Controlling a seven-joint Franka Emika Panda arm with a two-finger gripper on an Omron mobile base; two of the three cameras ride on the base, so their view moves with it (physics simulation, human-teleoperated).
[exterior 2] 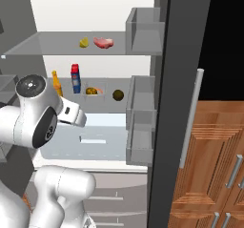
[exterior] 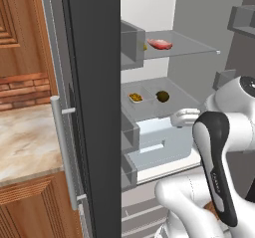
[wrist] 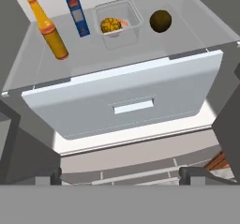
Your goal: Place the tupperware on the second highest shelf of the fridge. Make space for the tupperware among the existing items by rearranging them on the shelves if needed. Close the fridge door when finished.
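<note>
Tupperware sits on the second highest shelf between blue carton and olive-brown ball; gripper spread wide, empty, apart from them.

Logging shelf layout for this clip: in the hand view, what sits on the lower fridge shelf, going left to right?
Orange sauce bottle → blue and red carton → the tupperware with yellow-orange food inside → dark olive-brown ball.
</note>
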